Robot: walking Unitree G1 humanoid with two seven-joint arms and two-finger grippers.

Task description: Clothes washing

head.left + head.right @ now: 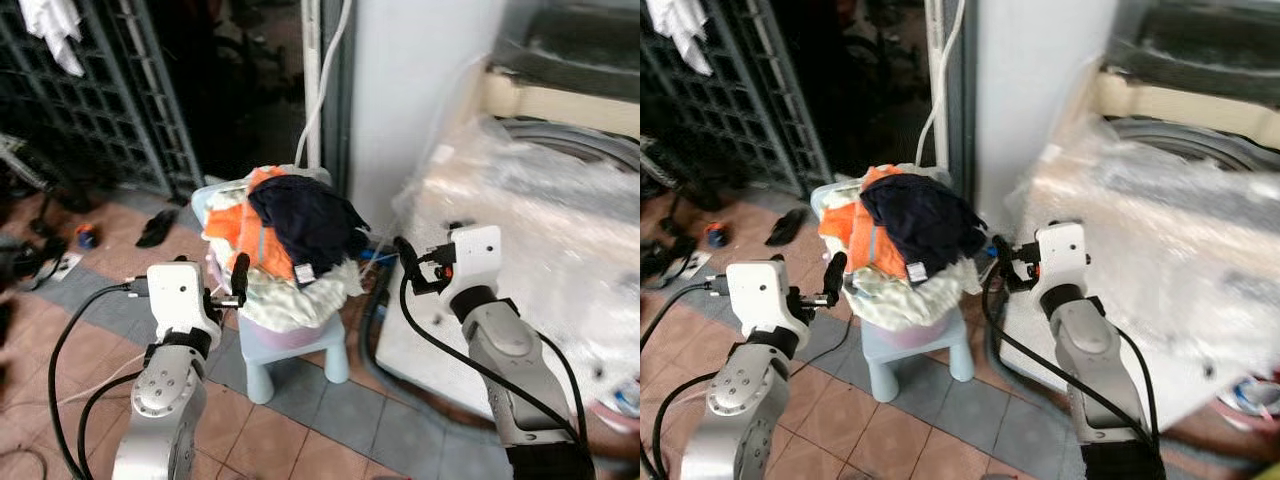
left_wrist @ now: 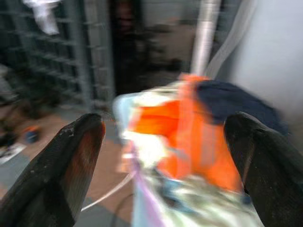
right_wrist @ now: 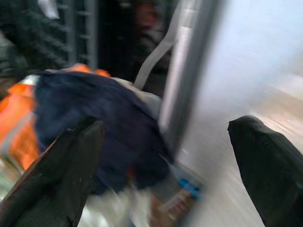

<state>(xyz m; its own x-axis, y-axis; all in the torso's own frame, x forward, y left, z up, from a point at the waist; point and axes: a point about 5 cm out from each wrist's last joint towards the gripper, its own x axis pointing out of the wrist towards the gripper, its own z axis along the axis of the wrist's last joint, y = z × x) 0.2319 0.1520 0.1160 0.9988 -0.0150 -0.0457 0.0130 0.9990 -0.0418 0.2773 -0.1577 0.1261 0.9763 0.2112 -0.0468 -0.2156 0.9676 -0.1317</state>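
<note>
My left pincer [image 2: 165, 156] wide, my right pincer [image 3: 165, 156] wide; both flank the laundry pile [image 1: 285, 250] on the stool [image 1: 290, 350], frame centre.

Blurred clothes pile [image 2: 189, 142], washing machine [image 1: 560, 200]

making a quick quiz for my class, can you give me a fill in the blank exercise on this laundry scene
1. The pile of clothes sits in a basin on a small pale blue ____.
2. The garment on top of the pile is dark ____.
3. Both the left claw and the right claw have their fingers ____.
4. The washing machine beside the right arm is covered in clear ____.

Missing words: stool; navy; open; plastic
</note>
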